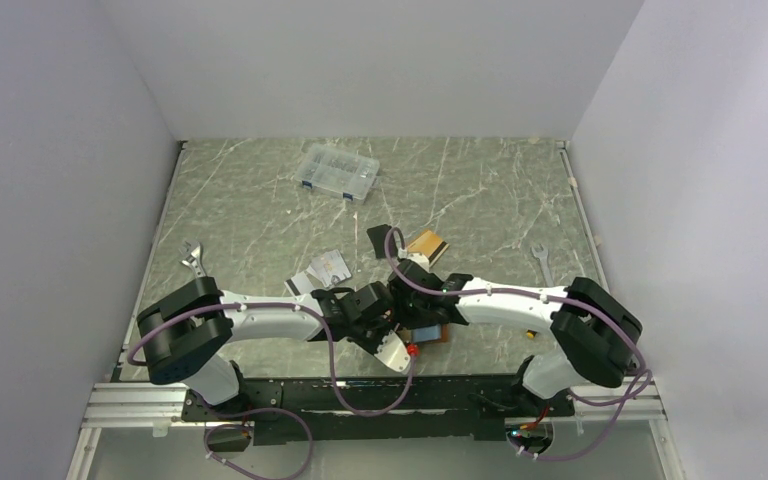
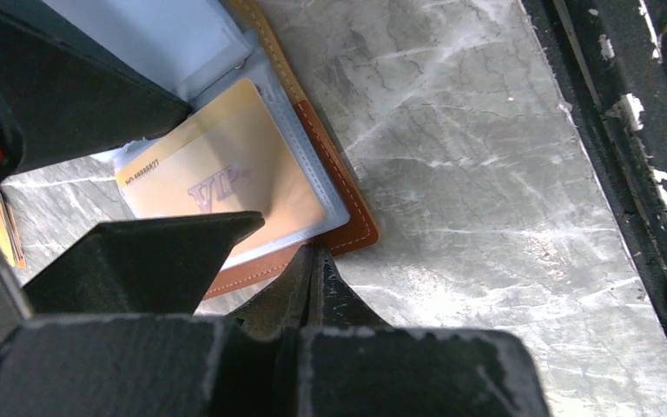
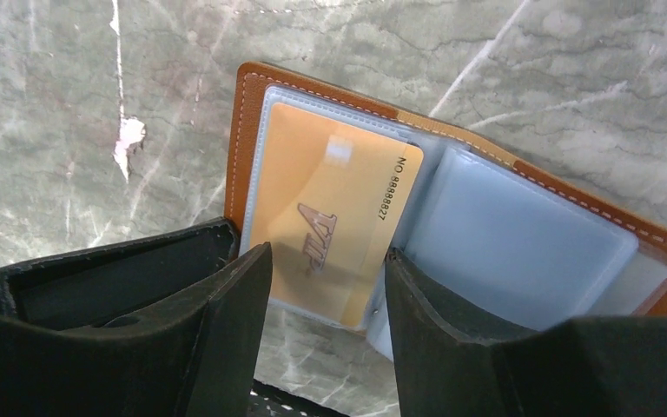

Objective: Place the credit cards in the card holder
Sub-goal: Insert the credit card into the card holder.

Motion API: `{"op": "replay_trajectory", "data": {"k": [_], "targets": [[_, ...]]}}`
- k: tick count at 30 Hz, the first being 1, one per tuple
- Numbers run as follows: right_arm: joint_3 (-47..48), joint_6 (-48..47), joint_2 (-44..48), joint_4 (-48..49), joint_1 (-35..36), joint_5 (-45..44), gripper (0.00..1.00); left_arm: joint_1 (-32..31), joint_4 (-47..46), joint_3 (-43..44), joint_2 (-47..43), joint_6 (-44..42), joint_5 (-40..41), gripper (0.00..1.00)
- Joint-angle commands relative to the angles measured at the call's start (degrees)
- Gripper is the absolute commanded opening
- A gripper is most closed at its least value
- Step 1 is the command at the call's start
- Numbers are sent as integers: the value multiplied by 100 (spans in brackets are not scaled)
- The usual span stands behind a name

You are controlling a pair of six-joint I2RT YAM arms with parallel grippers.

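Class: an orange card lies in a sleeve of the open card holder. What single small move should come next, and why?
Probably the right gripper should nudge the orange card deeper into its clear sleeve. The card sits straight there, the gripper's open jaws straddle its near edge, and the shut left gripper rests at the card holder's brown edge, seemingly steadying it.

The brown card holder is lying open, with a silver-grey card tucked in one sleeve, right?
Not quite. The card holder is open, but the card in its sleeve is orange and marked VIP, not silver-grey. The right wrist view shows it plainly.
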State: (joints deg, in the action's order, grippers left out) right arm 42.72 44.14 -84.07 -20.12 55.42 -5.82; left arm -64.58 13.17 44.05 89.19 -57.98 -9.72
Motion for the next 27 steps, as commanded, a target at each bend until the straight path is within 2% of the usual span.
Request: {"op": "replay_trajectory", "data": {"k": [1,8,14,19,27], "targets": [[352,0,-66,572,36,297,53,6,478,-220,72,-18,-171,0],[491,25,-260,557,228,392,52,12,484,-202,87,-19,-193,0],[337,97,494,-91,-214,94,58,139,713,-39,19,99,-232,0],[345,7,1315,-788,-638,-139,61,581,1261,454,-119,558,-831,0],[323,-236,1507,-1575,-592,-813,68,1176,1843,1109,-191,1363,-1436,0]]}}
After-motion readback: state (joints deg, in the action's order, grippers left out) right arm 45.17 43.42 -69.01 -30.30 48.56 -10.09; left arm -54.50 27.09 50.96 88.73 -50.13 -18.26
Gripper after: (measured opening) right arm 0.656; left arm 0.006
